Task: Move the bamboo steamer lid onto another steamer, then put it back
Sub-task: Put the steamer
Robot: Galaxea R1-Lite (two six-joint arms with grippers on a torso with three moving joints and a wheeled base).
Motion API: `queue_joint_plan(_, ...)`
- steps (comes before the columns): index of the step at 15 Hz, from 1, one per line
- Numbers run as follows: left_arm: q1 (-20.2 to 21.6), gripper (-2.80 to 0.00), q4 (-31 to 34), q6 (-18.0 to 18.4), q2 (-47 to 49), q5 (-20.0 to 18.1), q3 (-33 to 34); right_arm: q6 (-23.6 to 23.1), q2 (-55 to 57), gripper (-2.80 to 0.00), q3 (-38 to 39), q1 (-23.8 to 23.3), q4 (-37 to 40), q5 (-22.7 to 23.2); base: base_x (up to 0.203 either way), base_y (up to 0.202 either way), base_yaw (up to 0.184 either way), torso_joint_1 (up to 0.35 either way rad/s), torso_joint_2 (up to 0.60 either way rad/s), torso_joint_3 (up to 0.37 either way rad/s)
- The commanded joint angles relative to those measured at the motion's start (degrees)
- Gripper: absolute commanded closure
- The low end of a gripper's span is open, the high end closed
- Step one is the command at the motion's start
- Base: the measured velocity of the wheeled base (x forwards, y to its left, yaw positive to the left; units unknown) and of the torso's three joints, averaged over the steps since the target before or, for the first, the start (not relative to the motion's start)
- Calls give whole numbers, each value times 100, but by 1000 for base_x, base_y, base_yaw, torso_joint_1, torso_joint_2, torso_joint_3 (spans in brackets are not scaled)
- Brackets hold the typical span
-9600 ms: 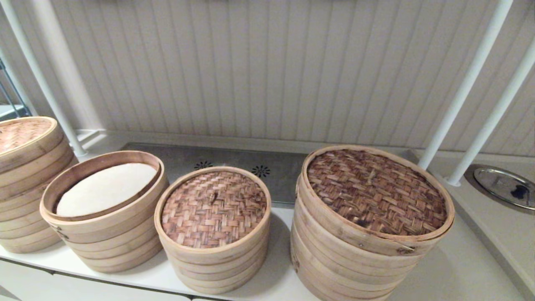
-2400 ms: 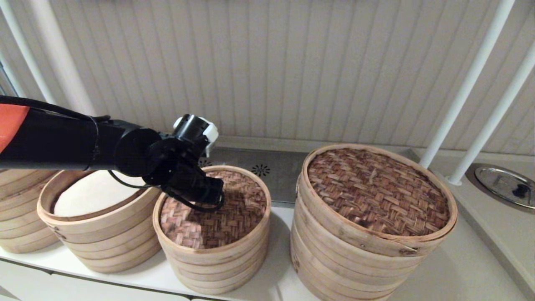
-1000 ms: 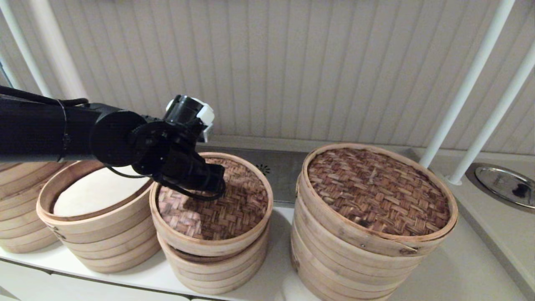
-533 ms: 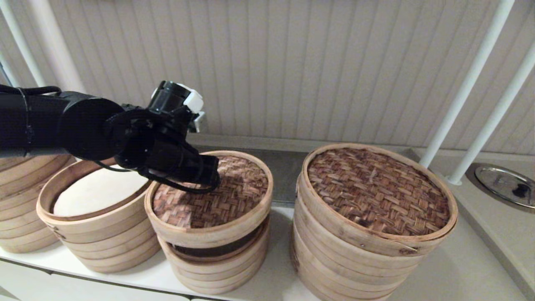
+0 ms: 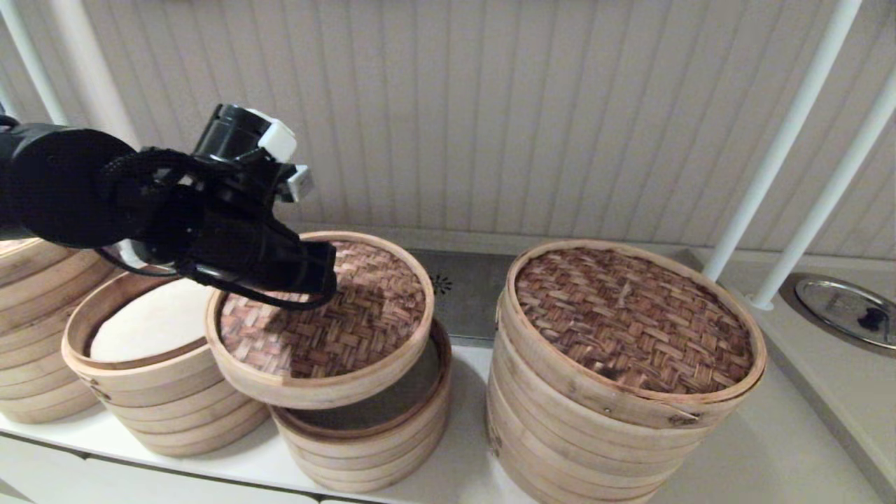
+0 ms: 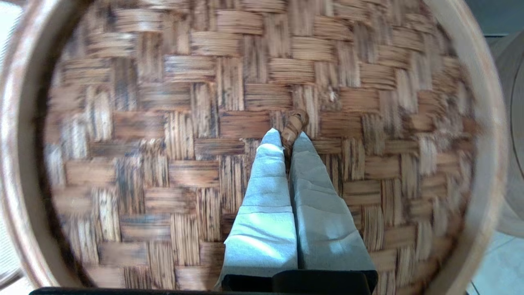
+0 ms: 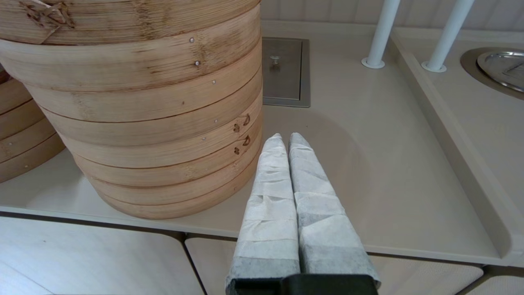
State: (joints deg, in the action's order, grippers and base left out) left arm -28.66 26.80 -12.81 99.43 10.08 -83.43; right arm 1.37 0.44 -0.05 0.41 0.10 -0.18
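The bamboo steamer lid (image 5: 350, 315), round with a pinkish-tan weave and a pale rim, hangs tilted in the air. It sits above the gap between its own open stack (image 5: 364, 434) and the other steamer (image 5: 140, 374), the short stack with a white cloth liner on the left. My left gripper (image 5: 323, 274) reaches in from the left. In the left wrist view that gripper (image 6: 287, 139) is shut on the lid's small centre loop handle (image 6: 295, 123), and the weave (image 6: 163, 123) fills the view. My right gripper (image 7: 285, 138) is shut on nothing, parked low by the counter's front edge.
The widest stack with a dark brown woven lid (image 5: 630, 322) stands right of the open stack, close to my right gripper (image 7: 143, 102). A taller pale stack (image 5: 35, 336) stands at far left. Two white poles (image 5: 777, 154) and a round metal cover (image 5: 847, 311) are at the right.
The left gripper closed on the lid's loop, lifted the lid off its stack and carried it up and to the left, tilting it. The stack beneath now stands open.
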Motion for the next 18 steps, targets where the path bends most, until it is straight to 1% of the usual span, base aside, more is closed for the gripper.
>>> queue_joint_plan(1,35,0,149,-11,-174,-11,-126,4,9,0,5,2,-1,1,0,0,0,0,0,0)
queue_joint_plan(3,155,0,227,-11,-227,-15,-187,4,9,0,-3,2,-1,1,0,0,0,0,0,0)
queue_joint_plan(5,514,0,361,3,-327,-54,-236,4,9,0,4,2,-1,1,0,0,0,0,0,0)
queue_joint_plan(6,587,0,415,9,-359,-105,-253,4,9,0,5,2,-1,1,0,0,0,0,0,0)
queue_joint_plan(8,1019,0,496,35,-433,-281,-242,4,9,0,3,2,-1,1,0,0,0,0,0,0)
queue_joint_plan(11,1599,0,556,193,-564,-584,-142,4,9,0,5,2,-1,1,0,0,0,0,0,0)
queue_joint_plan(12,1725,0,561,241,-590,-662,-68,4,9,0,-3,2,-1,1,0,0,0,0,0,0)
queue_joint_plan(15,2323,0,547,401,-657,-878,78,4,9,0,5,2,-1,1,0,0,0,0,0,0)
queue_joint_plan(16,2448,0,546,439,-684,-971,100,-4,9,0,5,2,-1,1,0,0,0,0,0,0)
queue_joint_plan(17,2660,0,547,487,-720,-1076,127,4,9,0,-4,2,-1,1,0,0,0,0,0,0)
queue_joint_plan(18,2719,0,545,529,-742,-1144,153,4,9,0,-4,2,-1,1,0,0,0,0,0,0)
